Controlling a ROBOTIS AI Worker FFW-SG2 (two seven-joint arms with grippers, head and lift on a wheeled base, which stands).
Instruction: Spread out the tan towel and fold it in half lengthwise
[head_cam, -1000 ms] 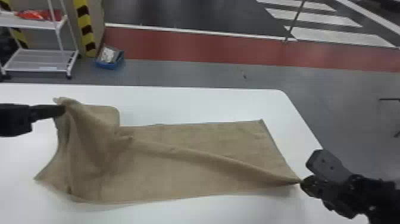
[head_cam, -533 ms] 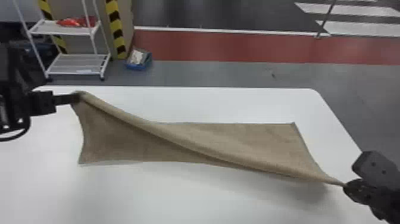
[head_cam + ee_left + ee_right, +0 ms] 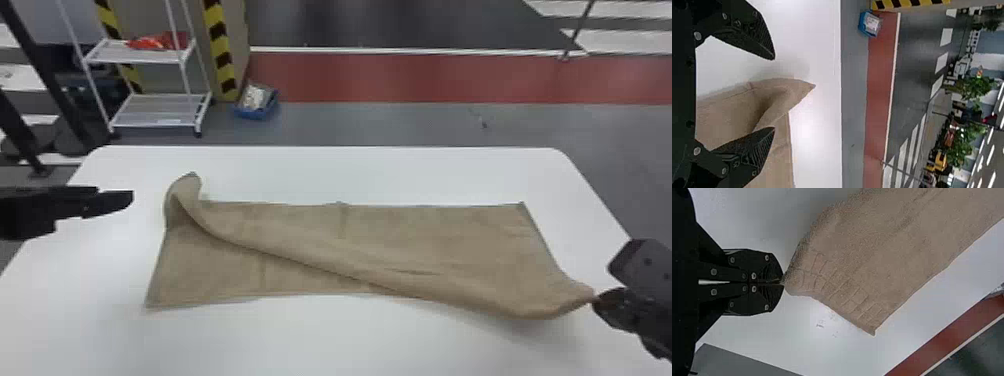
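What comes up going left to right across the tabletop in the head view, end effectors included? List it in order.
Left end effector → tan towel → right end effector, at the towel's near right corner.

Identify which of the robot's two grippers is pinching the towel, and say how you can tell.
The right gripper: its fingers are closed on a corner of the tan towel. The left gripper stands open, holding nothing.
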